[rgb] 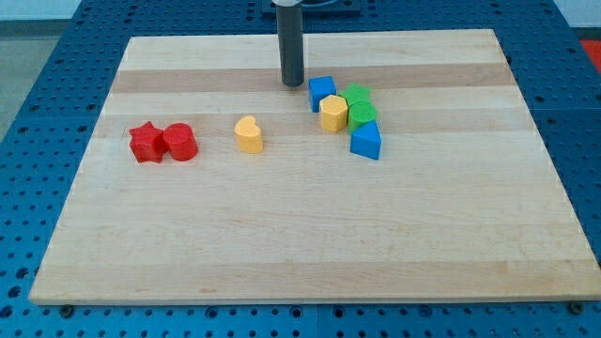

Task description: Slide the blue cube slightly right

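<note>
The blue cube sits on the wooden board right of the view's centre, near the top. My tip is just to the left of the blue cube, a small gap apart. A yellow hexagonal block touches the cube's lower right. Two green blocks lie right of the cube. A blue triangular block lies below them.
A yellow heart-shaped block lies left of centre. A red star block and a red cylinder touch each other at the view's left. A blue pegboard surface surrounds the board.
</note>
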Robot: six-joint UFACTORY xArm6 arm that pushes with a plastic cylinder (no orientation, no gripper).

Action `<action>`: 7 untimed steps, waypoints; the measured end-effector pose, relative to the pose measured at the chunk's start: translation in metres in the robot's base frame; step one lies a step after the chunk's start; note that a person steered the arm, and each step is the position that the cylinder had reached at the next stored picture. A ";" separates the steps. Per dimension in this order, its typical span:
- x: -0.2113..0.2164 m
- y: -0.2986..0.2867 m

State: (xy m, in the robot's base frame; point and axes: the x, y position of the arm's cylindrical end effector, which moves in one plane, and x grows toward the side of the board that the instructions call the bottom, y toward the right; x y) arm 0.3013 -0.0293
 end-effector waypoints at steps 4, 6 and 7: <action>0.028 0.005; 0.028 0.013; 0.028 0.020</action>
